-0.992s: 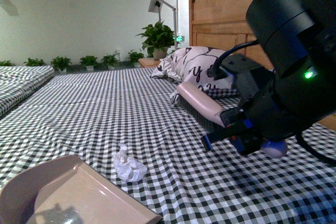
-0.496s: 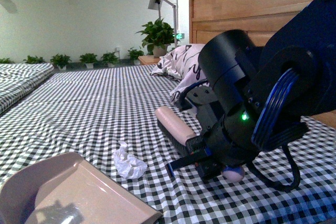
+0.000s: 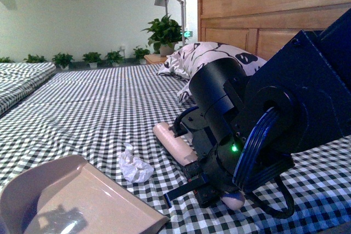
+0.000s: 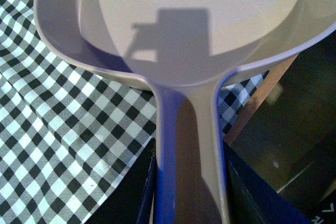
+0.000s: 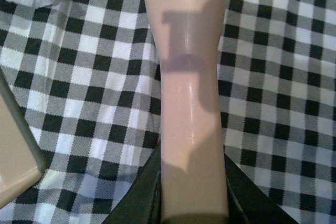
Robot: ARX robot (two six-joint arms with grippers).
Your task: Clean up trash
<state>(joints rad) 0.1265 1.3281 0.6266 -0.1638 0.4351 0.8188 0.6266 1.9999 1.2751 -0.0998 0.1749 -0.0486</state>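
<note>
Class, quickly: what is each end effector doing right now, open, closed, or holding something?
Left end effector: closed on the dustpan handle.
Right end effector: closed on the brush handle.

White crumpled trash (image 3: 134,168) on a black-and-white checked sheet (image 3: 98,113). Beside the trash, a pale pink dustpan (image 3: 71,201) and pink brush (image 3: 174,142). Black arm (image 3: 247,135), tiny green light.
</note>
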